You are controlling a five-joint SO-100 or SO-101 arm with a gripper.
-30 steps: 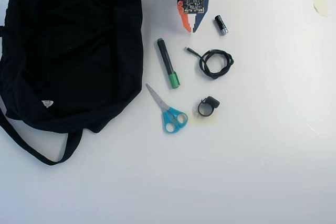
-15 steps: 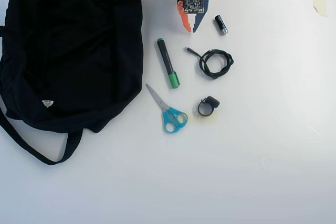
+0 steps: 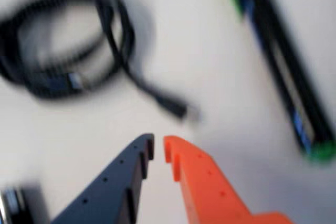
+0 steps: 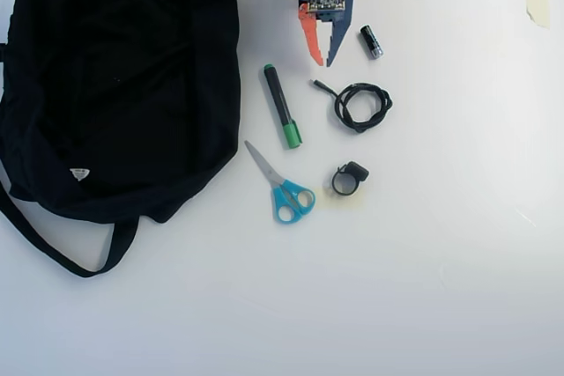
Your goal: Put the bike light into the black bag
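Note:
The bike light (image 4: 349,179), a small black box with a round strap loop, lies on the white table right of the scissors; it is outside the wrist view. The big floppy black bag (image 4: 115,85) fills the left side, its strap trailing to the lower left. At the top centre, my gripper (image 4: 324,62) points down the picture, well above the bike light. In the wrist view the gripper (image 3: 158,148) shows its blue and orange fingertips almost touching, with nothing between them, over bare table just short of the cable's plug.
A green-capped black marker (image 4: 282,106) (image 3: 289,72) lies between bag and gripper. Right of the gripper are a coiled black cable (image 4: 361,105) (image 3: 58,40) and a short black-and-silver cylinder (image 4: 371,42). Blue-handled scissors (image 4: 282,187) lie left of the light.
The gripper has reached a little further down the overhead picture, towards the cable and marker. Nothing on the table has moved.

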